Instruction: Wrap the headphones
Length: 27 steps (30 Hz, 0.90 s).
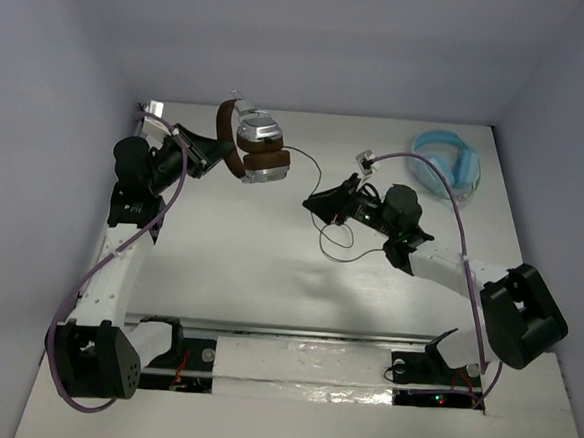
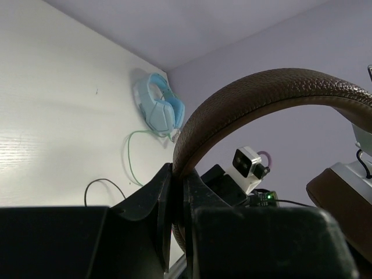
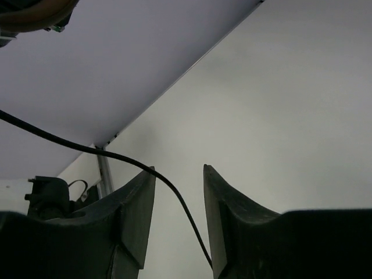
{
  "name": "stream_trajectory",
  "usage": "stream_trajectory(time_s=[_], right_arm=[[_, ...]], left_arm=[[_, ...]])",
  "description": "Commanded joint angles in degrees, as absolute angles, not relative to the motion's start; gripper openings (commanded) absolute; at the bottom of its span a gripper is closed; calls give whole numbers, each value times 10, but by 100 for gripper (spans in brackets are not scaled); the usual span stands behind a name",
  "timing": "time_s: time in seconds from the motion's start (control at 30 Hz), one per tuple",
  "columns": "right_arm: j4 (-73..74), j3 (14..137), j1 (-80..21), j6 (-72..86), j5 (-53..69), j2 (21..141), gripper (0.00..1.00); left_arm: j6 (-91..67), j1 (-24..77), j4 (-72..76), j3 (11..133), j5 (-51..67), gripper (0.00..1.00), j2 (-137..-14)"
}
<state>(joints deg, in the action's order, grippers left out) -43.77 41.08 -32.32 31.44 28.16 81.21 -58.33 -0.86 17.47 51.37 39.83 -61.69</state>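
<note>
The headphones hang above the back left of the table, brown headband to the left and silver earcups to the right. My left gripper is shut on the headband, which arcs out from between its jaws. The thin black cable trails right from the earcups and down to my right gripper, then loops on the table. In the right wrist view the cable runs through the gap between the parted jaws of the right gripper, close to one finger and not pinched.
Light blue headphones with a pale green cable lie at the back right corner. Grey walls close in the white table on three sides. The arm bases and a rail run along the near edge.
</note>
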Motion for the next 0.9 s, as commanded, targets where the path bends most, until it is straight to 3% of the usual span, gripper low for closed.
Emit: stream_trajectory(time_s=[0.0,0.13,0.2,0.23,0.3,0.37,0.6,0.87], right_arm=[[-474,405,-327,307,267,824,45],[-483,419,-332,312,278,851,45],[-484,421,-337,318,275,850,30],[-484,422,-337,318,266,847,18],[-434,436,-360,322,237,845,5],[-378,453,-382,322,175,842,0],[-32,540,-511,298,-78,811,0],[262,652,-599,267,-268,720,0]], left_arm=[[-624,-11,262,527,403,0,-606],[-612,-11,242,538,399,0,-599],[-606,-11,228,543,387,0,-598],[-600,-11,221,546,380,0,-597],[-605,-11,218,543,346,0,-595],[-606,-11,205,534,303,0,-584],[-518,-11,101,497,36,0,-517],[-391,-11,-14,446,-73,0,-443]])
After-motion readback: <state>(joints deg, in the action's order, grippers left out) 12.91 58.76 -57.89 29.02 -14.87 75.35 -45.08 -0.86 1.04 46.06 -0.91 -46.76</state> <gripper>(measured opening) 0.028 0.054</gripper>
